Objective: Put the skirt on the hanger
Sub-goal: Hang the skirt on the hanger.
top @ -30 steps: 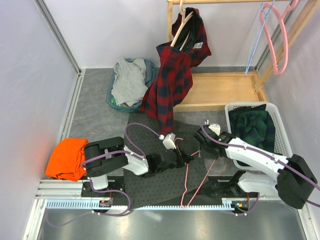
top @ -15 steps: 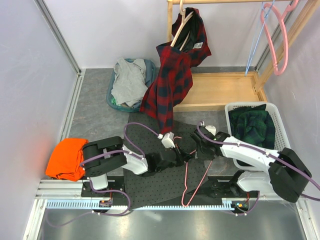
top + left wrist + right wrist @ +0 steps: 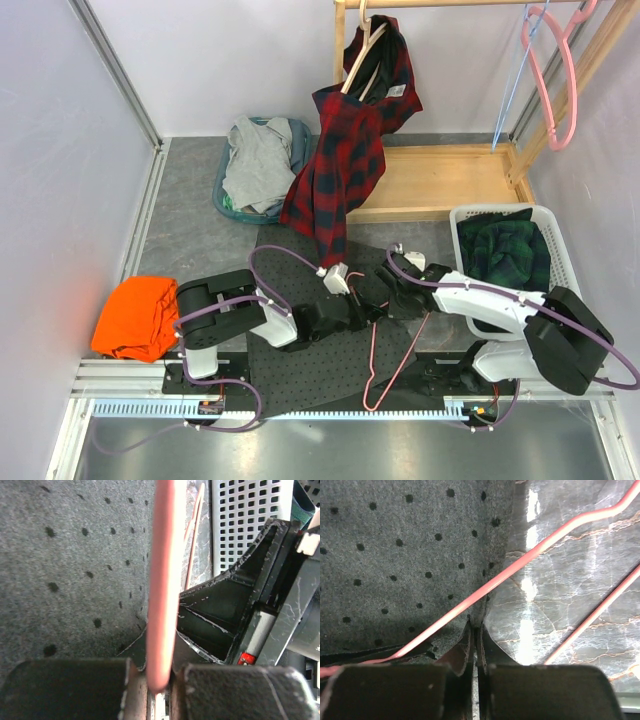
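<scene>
L gripper (image 3: 154, 682) clamps pink hanger (image 3: 162, 580) steady. R gripper (image 3: 474, 639), at its 3 o'clock, is closed, prob. pinching skirt (image 3: 395, 555) edge to thread it.

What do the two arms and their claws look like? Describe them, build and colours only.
Both share one build. The left arm and right arm have white links between bulky black joint housings, with purple cables looping along them. A small white block sits at each wrist. The left claw and right claw have flat black fingers, their edges scuffed pale.
</scene>
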